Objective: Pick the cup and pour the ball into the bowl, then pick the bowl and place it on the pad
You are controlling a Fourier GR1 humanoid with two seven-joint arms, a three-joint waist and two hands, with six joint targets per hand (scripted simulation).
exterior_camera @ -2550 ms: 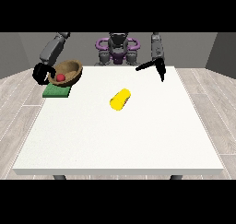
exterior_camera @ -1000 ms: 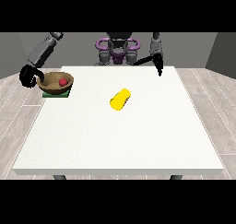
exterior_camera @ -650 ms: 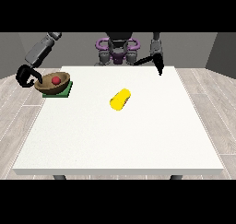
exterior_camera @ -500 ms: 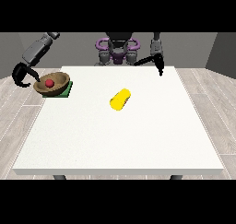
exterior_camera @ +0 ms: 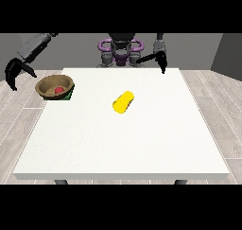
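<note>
A large white table fills the middle of the view, standing on a floor of pale grey planks with a dark grey wall behind the robot. Most of the tabletop is bare, from the centre out to the 3, 6 and 8 o'clock edges.

At 10 o'clock, hard against the table's edge, the brown bowl sits upright with the red ball inside it. It rests on the green pad, of which only a sliver shows under the bowl's 4 o'clock side. Just above the table's centre the yellow cup lies on its side, its length running from 1 to 7 o'clock, well apart from the bowl.

The hand at the view's left hangs beyond the table's edge at 9 o'clock of the bowl, apart from it, its fingers spread, hooked downward and grasping nothing. The hand at the view's right hovers over the far edge at 1 o'clock, its fingers spread, one pointing left and one down, carrying nothing
</note>
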